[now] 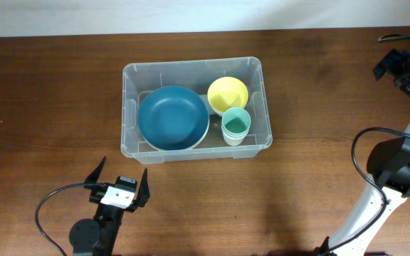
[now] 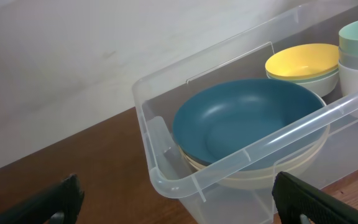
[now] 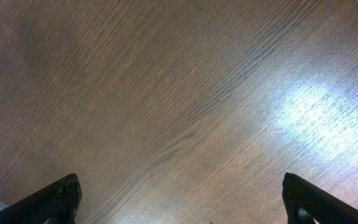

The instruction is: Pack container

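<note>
Left gripper (image 1: 124,167) and right gripper (image 3: 180,182) — both empty (jaws spread wide).

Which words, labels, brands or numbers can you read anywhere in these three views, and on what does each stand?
None: no readable text shows on the container, the blue bowl, the yellow bowl, the green cup or the table.

Robot lab or test bench, not a home. Bare wood-grain desk (image 1: 48,107) against a plain white wall (image 1: 191,14), left arm (image 1: 87,233) and right arm (image 1: 376,206) mounted at its edge, loose black cables (image 1: 353,151), dishes staged in a clear container (image 1: 191,64).
</note>
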You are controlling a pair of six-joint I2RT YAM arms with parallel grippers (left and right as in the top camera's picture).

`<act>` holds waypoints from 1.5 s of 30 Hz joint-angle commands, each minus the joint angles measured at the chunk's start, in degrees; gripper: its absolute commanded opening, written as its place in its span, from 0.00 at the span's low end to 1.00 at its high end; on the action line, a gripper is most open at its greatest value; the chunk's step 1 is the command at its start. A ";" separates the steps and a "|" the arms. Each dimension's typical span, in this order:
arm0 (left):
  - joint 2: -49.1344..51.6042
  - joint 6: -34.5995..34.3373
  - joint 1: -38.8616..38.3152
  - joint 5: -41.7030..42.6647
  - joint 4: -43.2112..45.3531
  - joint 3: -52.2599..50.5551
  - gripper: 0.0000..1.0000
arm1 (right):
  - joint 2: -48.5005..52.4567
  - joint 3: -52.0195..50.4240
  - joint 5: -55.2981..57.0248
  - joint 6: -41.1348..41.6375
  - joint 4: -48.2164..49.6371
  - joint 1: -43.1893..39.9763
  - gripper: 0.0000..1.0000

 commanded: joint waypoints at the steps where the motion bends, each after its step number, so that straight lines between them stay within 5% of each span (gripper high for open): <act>1: -0.44 0.90 0.24 0.26 0.02 -0.35 0.99 | -0.57 -0.26 0.11 0.46 -0.13 -0.31 0.99; 14: -0.44 0.90 0.22 0.26 0.02 -0.35 0.99 | -23.41 -0.85 1.79 0.26 -0.15 3.96 0.99; 19: -0.44 0.90 0.24 0.26 0.02 -0.35 0.99 | -38.73 -9.75 5.05 0.28 1.97 9.46 0.99; 29: -0.44 0.90 0.24 0.26 0.02 -0.35 0.99 | -77.85 -58.66 5.20 0.28 34.29 25.22 0.99; 34: -0.44 0.90 0.22 0.26 0.02 -0.35 0.99 | -90.49 -78.09 5.22 0.04 42.40 26.71 0.99; 45: -0.44 0.90 0.24 0.26 0.02 -0.35 0.99 | -114.99 -122.03 -2.80 -14.08 87.49 26.71 0.99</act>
